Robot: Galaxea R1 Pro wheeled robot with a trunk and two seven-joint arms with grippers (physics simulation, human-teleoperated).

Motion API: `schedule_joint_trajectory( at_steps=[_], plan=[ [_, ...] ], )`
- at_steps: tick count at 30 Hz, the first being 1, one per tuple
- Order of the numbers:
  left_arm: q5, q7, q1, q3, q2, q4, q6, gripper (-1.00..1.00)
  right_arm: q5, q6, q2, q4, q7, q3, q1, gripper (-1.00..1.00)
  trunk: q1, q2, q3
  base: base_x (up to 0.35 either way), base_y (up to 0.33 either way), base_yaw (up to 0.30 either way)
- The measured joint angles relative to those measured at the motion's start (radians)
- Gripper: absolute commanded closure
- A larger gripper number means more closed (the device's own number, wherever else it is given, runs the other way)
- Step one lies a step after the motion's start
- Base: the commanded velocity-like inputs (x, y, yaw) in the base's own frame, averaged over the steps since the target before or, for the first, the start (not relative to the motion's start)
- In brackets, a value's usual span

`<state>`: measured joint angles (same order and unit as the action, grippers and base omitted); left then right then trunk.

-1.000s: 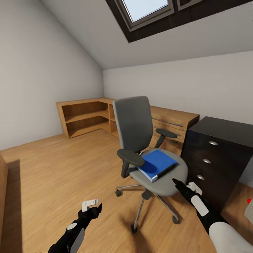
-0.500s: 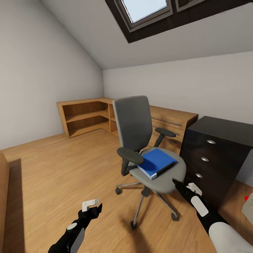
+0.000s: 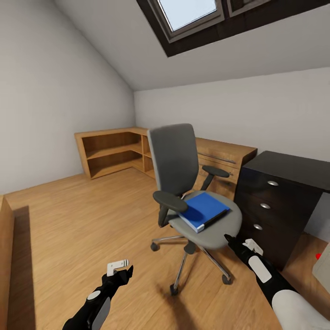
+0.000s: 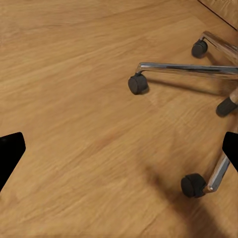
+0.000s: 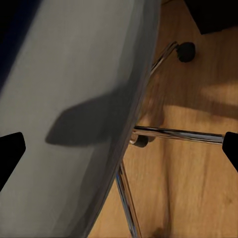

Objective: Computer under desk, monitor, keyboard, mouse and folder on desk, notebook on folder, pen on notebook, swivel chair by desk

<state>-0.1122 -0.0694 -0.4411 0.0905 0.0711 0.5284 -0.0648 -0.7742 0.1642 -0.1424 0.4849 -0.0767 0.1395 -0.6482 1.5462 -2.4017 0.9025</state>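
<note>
I'm on the folder step: it has to come off the chair and go to the desk. My left gripper (image 3: 120, 269) hangs low over the floor (image 3: 68, 220), its fingers apart, holding nothing; its wrist view looks down on the chair's chrome legs and casters. My right gripper (image 3: 230, 241) sits just at the near rim of the chair (image 3: 215, 233) seat, fingers spread wide in its wrist view and empty, the grey seat directly under it. Just beyond that gripper, up on the seat, lies the folder (image 3: 202, 210), flat, its long axis running diagonally away from me toward the far right, black edge facing the gripper. Next I judge I must reach forward over the rim and take that near edge. Right of the gripper stands the desk's drawer unit (image 3: 275, 201); farther back, wooden shelves (image 3: 112, 153).
</note>
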Motion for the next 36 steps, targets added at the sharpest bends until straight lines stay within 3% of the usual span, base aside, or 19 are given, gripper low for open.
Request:
schedule_joint_trajectory(
  at_steps=[14, 27, 36],
  plan=[
    [0.000, 0.000, 0.000, -0.001, 0.001, 0.000, 0.000, -1.00, -0.001, 0.000, 0.000, 0.007, 0.001, -0.001, 0.001, -1.00, 0.000, 0.000, 0.000, 0.149, 0.000, 0.000],
    [0.000, 0.000, 0.000, -0.001, 0.001, 0.000, 0.000, -1.00, 0.002, 0.000, -0.001, 0.016, 0.002, 0.001, 0.000, -1.00, 0.000, 0.000, 0.000, 0.298, 0.000, 0.000],
    [0.000, 0.000, 0.000, -0.001, 0.002, 0.000, 0.000, -1.00, 0.000, 0.000, -0.001, 0.016, 0.000, -0.001, 0.001, -1.00, 0.000, 0.000, 0.000, 0.052, -0.003, 0.000]
  ],
)
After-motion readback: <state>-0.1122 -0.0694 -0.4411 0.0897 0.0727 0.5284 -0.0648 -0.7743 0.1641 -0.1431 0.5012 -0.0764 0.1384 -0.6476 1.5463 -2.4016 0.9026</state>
